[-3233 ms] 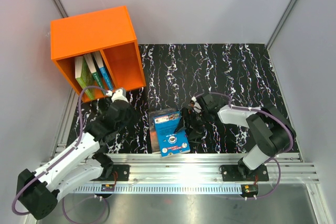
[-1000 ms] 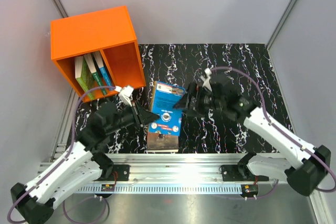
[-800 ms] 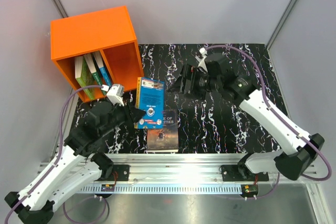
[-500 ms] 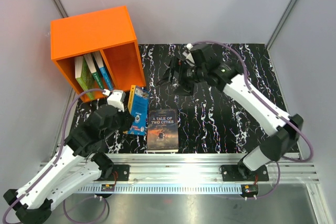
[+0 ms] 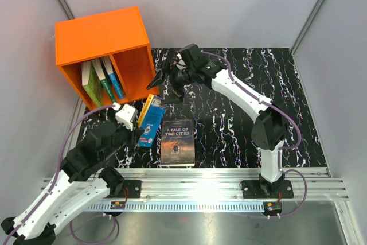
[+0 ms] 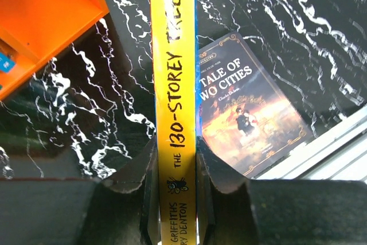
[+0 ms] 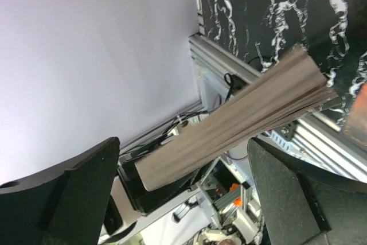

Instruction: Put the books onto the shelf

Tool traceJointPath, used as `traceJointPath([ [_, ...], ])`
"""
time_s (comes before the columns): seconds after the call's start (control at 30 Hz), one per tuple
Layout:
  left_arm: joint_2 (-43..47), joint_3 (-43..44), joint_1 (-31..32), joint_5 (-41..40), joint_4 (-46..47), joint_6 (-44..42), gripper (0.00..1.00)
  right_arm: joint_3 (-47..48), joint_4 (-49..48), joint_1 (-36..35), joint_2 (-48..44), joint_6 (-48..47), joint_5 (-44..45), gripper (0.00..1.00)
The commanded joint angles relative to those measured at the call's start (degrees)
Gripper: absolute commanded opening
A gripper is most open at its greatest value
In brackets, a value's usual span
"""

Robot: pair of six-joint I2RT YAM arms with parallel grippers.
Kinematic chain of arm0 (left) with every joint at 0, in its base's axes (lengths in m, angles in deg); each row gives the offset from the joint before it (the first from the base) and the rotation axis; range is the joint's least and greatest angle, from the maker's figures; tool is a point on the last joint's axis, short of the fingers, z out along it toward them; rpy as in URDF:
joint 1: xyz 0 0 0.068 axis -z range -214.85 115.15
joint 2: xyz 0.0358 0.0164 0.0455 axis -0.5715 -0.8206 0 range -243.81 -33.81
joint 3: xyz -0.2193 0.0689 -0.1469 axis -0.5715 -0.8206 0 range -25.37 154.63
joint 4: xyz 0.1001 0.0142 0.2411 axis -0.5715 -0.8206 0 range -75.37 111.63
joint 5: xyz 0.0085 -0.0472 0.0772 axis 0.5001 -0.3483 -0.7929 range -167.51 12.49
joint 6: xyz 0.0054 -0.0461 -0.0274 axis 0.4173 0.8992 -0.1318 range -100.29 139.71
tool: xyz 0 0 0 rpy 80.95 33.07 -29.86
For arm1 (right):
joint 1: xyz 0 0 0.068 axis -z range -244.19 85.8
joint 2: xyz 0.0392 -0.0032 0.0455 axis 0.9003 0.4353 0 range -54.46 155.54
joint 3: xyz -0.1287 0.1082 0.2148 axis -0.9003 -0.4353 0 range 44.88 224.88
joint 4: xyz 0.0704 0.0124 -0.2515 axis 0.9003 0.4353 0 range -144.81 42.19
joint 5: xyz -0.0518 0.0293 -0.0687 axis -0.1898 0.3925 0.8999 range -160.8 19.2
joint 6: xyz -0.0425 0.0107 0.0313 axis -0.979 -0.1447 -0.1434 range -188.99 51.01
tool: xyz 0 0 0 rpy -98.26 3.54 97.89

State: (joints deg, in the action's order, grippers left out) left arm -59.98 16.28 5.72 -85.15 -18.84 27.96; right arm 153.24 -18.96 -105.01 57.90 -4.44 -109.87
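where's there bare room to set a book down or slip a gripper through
Free: the right compartment of the shelf, and the mat right of the dark book. Crowded: the left compartment with three books, and the strip before the shelf, where the left gripper holds the blue book and the open right gripper hovers.

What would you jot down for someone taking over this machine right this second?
Left gripper: shut on the yellow-spined blue book, held edgewise in front of the shelf.
Right gripper: open, holding nothing, hovering by the mouth of the shelf's right compartment, close to the held book's far end.
Done: three books stand in the left compartment. No book shows in the right one.
Left to do: shelve the held book, then the dark book, which lies flat on the table near the front edge.
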Motion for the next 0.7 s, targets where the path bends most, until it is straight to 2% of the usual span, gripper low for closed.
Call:
traceJointPath([
  [0.0,1.4,2.7,0.3,3.4,5.0,-6.7,0.0,4.0,-2.5,-1.4,2.0,4.0,-5.0,1.0],
  [0.2,2.6,3.5,0.4,0.9,5.8,-11.1,0.0,5.9,1.7,-3.8,5.7,3.1,-8.3,1.0],
  [0.27,2.5,3.5,0.4,0.2,5.8,-12.0,0.0,6.0,2.1,-4.8,6.2,2.4,-9.2,0.95],
  [0.37,2.4,3.3,0.4,-2.9,5.8,-12.8,0.0,6.0,3.1,-5.3,6.3,1.3,-9.7,0.45],
  [0.4,2.4,3.1,0.4,-4.4,5.8,-13.0,0.0,6.0,3.7,-5.3,6.1,0.5,-9.6,0.15],
  [0.43,2.4,2.9,0.3,-7.2,5.8,-13.2,0.0,6.2,5.3,-5.2,6.0,0.1,-9.5,0.04],
  [0.47,2.6,2.7,0.3,-8.4,5.7,-13.4,0.0,6.6,6.4,-5.3,5.9,-0.6,-9.4,0.0],
  [0.67,3.3,1.9,0.4,-15.4,6.5,-13.0,0.0,14.5,19.8,-5.3,7.0,-8.7,-4.7,0.0],
])
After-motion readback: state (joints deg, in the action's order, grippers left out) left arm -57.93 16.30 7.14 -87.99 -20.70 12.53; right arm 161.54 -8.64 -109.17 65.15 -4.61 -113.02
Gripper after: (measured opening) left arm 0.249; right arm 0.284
